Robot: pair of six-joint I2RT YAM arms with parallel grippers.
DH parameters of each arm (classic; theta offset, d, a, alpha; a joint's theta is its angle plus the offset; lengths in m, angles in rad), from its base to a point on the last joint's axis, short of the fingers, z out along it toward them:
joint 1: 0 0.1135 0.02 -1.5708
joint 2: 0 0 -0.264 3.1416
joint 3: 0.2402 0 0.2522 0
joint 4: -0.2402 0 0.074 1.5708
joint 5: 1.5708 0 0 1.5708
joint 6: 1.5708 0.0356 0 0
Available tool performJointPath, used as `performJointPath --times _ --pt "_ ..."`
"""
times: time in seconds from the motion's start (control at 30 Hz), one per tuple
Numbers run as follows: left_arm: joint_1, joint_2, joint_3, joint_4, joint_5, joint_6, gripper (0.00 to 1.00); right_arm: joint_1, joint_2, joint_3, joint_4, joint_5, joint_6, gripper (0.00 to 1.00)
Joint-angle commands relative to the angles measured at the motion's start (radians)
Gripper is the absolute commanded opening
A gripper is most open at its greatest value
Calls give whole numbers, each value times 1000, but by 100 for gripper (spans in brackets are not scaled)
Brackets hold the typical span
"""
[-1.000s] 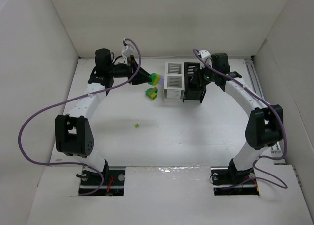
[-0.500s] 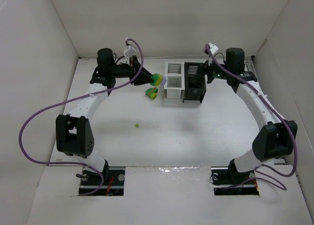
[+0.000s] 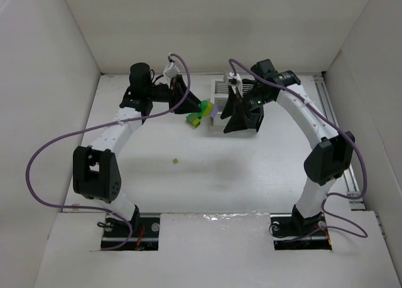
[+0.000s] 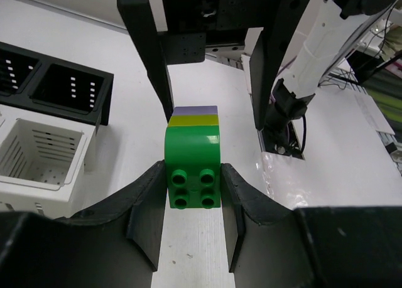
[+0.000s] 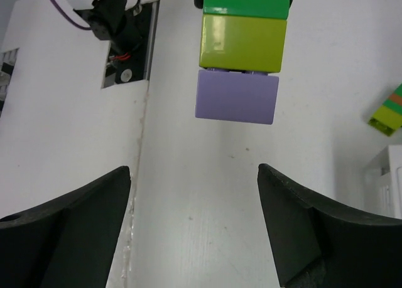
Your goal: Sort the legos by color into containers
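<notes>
The right gripper (image 5: pixel 193 175) has swung off the slatted black-and-white plastic bins (image 3: pixel 221 87) and now gapes wide and empty, with the green, yellow-green and lavender plastic brick stack (image 5: pixel 242 62) lavender-end just ahead of its fingertips, clamped at its green end by the left gripper (image 4: pixel 193 197), so pulling the colours apart looks next.

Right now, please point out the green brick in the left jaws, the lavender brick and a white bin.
green brick (image 4: pixel 193 169): left wrist view, front face.
lavender brick (image 5: pixel 235 96): right wrist view, middle of its flat side.
white bin (image 4: pixel 53 140): left wrist view, slatted inner wall.
</notes>
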Motion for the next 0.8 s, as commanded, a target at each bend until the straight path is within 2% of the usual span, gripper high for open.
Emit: performJointPath --times 0.0,0.27,0.4,0.53,0.63,0.7,0.77 --pt "-10 -51 -17 58 62 48 0 13 -16 48 -131 -56 -114 87" --pt "-39 -60 -26 58 53 77 0 13 24 94 -121 -47 -88 89" --pt "-50 -60 -35 58 44 77 0 35 14 94 8 -3 24 91" --pt "-59 -60 -35 58 35 77 0 73 -45 7 217 111 168 91" --pt "-59 -70 -35 58 35 77 0 73 -82 -65 338 123 253 91" --pt "-59 -70 -35 58 26 77 0 73 -91 -65 349 123 265 91" --pt "-59 -70 -44 58 25 86 0 82 -91 -65 349 123 274 86"
